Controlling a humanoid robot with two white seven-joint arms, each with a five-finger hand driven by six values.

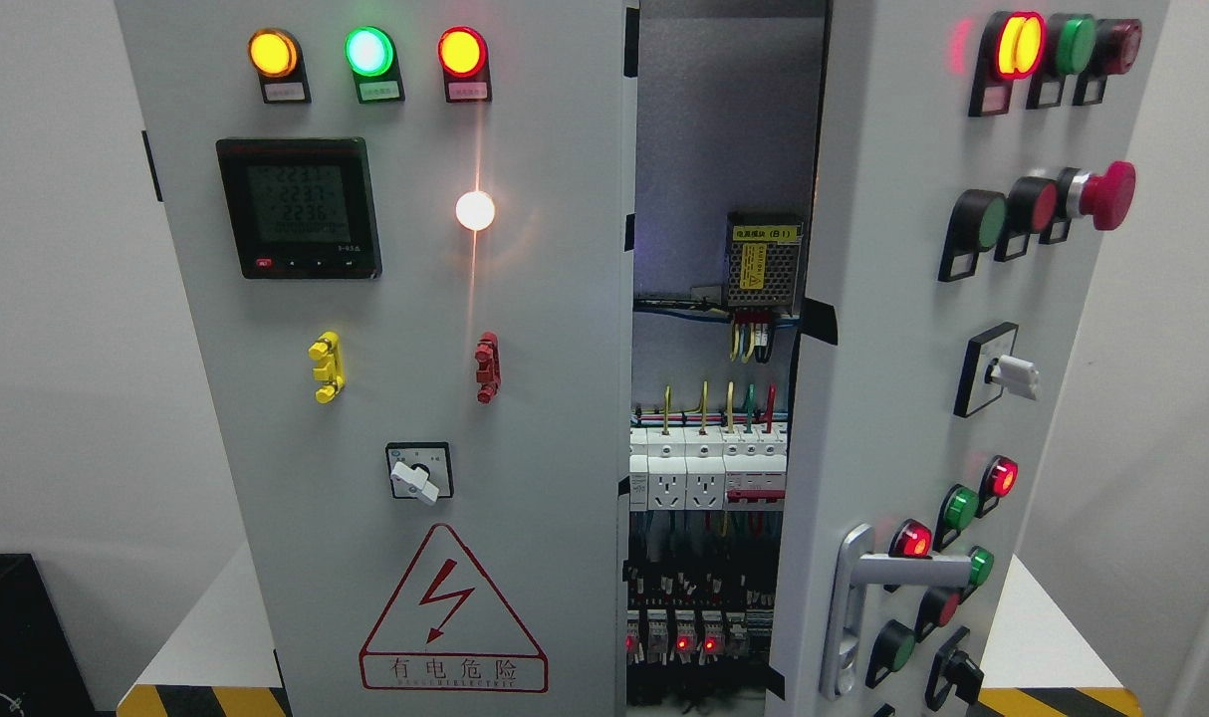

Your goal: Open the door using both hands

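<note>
Head view, close on a grey electrical cabinet [525, 299] standing on a white desk [206, 637] with a yellow-and-black striped front edge.

Neither robot hand shows anywhere in the frame, so whether they are released, clenched or grasping anything cannot be told.

Left door [405, 398]: shut, flat to the camera. Across its top, three lit lamps: amber, green, red. Below them a black meter [299, 207] with a pale digit screen; to the right of the meter, a small white lamp [475, 210] glaring. Further down, a yellow clip [327, 366] and a red clip [486, 367] level with each other. Beneath those a rotary switch [419, 471] with a white knob, then a red-outlined warning triangle [452, 612] with a lightning bolt.

Right door [893, 398]: swung partly open, its face angled toward the right of the picture. It carries rows of lamps and push buttons, a red mushroom stop button [1108, 195] near the top, a white-knobbed selector switch [1003, 371] at mid height, and a silver lever handle [878, 597] low on its free edge.

Gap between the doors: the cabinet interior shows. A mesh-cased power supply [762, 264] with a yellow label sits high, wires below it, a row of white breakers [706, 466] at mid height, then dark modules with small red lights near the bottom.
</note>
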